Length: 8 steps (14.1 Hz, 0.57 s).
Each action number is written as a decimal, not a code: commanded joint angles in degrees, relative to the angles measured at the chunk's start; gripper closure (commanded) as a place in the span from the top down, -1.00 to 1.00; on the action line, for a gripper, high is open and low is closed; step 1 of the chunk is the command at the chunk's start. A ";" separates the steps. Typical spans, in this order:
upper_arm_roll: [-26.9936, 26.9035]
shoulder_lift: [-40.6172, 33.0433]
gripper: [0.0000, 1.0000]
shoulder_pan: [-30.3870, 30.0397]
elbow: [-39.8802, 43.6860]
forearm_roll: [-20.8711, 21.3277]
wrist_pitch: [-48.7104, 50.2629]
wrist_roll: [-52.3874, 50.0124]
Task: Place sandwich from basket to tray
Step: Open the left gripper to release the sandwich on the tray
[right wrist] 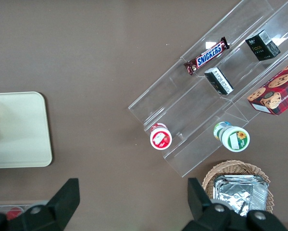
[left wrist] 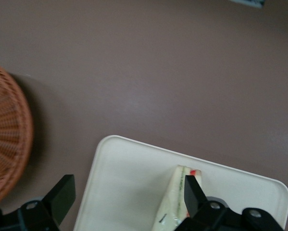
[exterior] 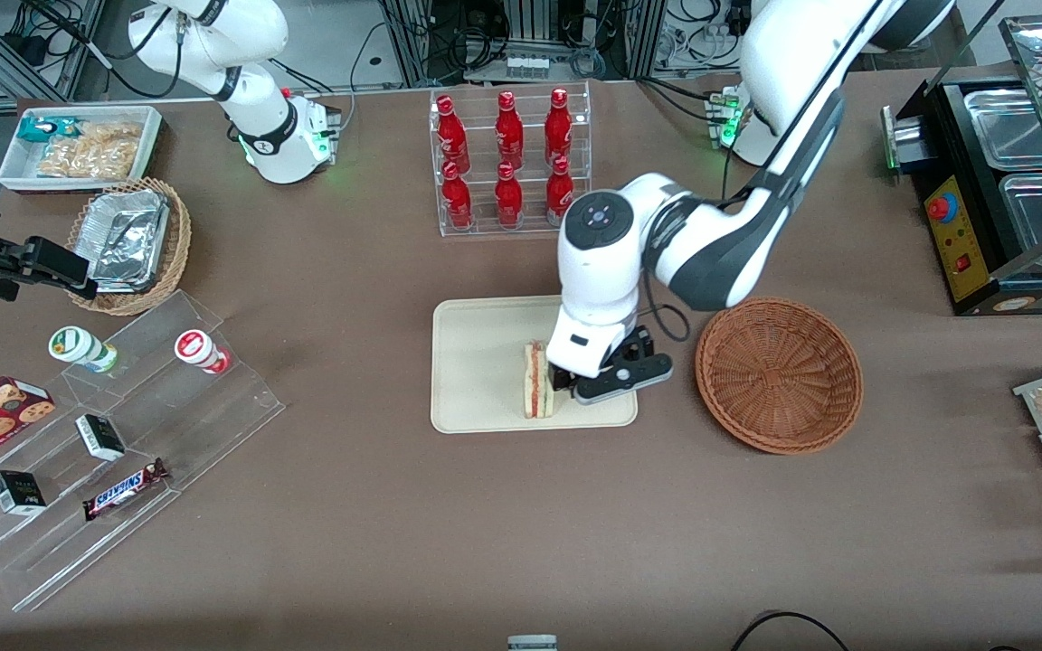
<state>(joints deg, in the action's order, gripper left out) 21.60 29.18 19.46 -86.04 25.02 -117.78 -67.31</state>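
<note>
A brown table [exterior: 376, 542] carried the tray [exterior: 476, 362] near its middle, the basket [exterior: 779, 375] just beside it (toward the working arm's end), and the gripper [exterior: 566, 384] hovered, seemingly open, over the tray.

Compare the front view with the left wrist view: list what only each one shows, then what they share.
Only the front view shows the acrylic rack of red bottles, the tan wicker basket of foil containers, the clear stepped shelf with the Snickers bar, and the whole empty basket. Only the left wrist view shows the claw open, one finger high above the sandwich and the other finger clear of it. Both show the sandwich lying on the tray, with the basket beside the tray.
</note>
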 commanded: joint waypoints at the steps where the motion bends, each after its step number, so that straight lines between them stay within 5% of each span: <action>1: -0.33 -9.55 1.00 -3.62 -7.38 -2.24 3.07 0.33; 6: -0.51 -21.07 1.00 -14.51 -8.36 -16.29 17.11 27.70; 8: -0.60 -24.68 1.00 -19.26 -8.10 -17.37 21.69 35.18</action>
<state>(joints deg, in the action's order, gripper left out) 20.71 9.64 4.47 -91.55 9.86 -98.99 -39.26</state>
